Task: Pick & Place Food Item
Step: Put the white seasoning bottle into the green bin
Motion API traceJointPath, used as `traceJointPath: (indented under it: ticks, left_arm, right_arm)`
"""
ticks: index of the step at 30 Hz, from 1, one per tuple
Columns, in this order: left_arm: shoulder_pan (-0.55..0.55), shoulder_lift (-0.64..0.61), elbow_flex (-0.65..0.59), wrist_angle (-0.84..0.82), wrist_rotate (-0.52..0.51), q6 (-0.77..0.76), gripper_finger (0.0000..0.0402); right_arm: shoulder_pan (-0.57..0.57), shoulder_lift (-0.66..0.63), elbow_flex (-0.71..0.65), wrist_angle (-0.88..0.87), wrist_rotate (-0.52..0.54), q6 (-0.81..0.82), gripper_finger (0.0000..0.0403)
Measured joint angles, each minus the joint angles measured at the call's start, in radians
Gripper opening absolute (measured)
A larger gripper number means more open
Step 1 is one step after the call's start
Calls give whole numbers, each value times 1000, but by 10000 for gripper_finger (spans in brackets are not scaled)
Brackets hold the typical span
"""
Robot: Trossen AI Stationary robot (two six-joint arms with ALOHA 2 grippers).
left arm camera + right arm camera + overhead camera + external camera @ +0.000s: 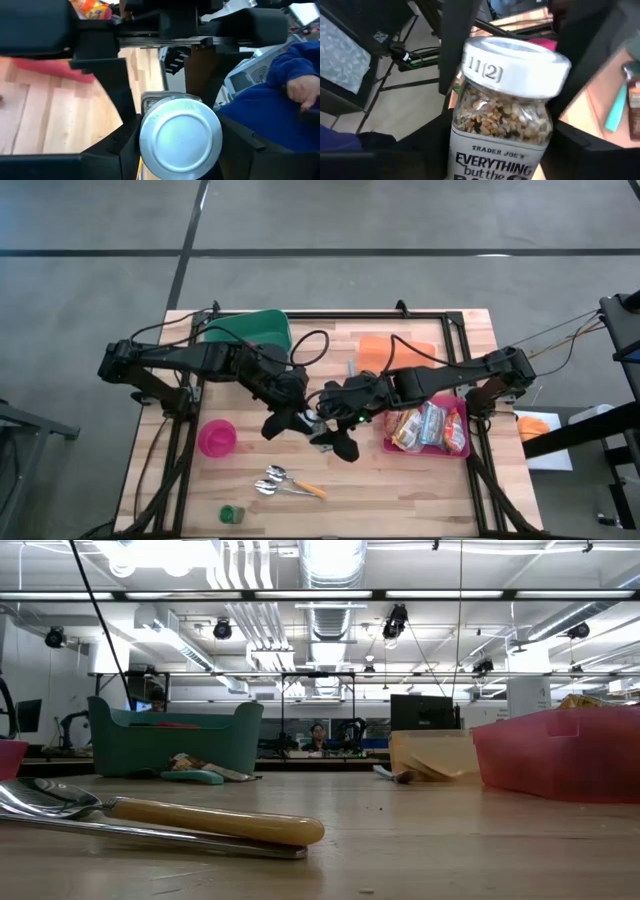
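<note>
A glass seasoning jar (502, 110) with a white lid (515, 62) hangs above the middle of the table, where both arms meet. The jar (320, 424) points its lid toward the left arm. My left gripper (180, 142) comes from the table's left and is shut on the lid, whose round top (180, 132) fills the left wrist view. My right gripper (500, 152) comes from the table's right, with the jar's labelled body straight ahead of it. The low view shows neither gripper. My left gripper pinches the jar's lid by its rim (145, 137) between its two fingers (122, 147), one on each side. It comes from the table's left, slanting downward, with the lid's flat top facing the wrist. The jar is clear of the table.
A green bin (250, 330) stands at the far left and an orange item (395, 352) at the far middle. A red tray (455, 450) of snack packets sits right, a pink bowl (217, 437) left, spoons (285, 480) near. A person's blue sleeve (272, 100) shows beyond the table.
</note>
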Motion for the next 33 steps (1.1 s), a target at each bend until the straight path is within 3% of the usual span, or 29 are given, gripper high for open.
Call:
traceJointPath:
  ticks: [6, 13, 22, 27, 33]
  left_arm:
    - [0, 2, 0, 2, -4, 6, 195]
    - [8, -26, 30, -123, -37, 11, 195]
    - [18, -75, 106, -370, -280, 37, 195]
    - [65, -80, 158, -566, -548, -49, 195]
    - [216, -81, 159, -691, -594, -93, 195]
  right_arm:
    - [-3, 0, 1, 24, 8, 0, 320]
    - [0, 0, 1, 26, 25, 8, 336]
    - [-5, 0, 1, 12, 58, 16, 337]
    - [5, -4, 1, -37, 37, 64, 338]
    - [10, -16, 1, -60, 57, 79, 338]
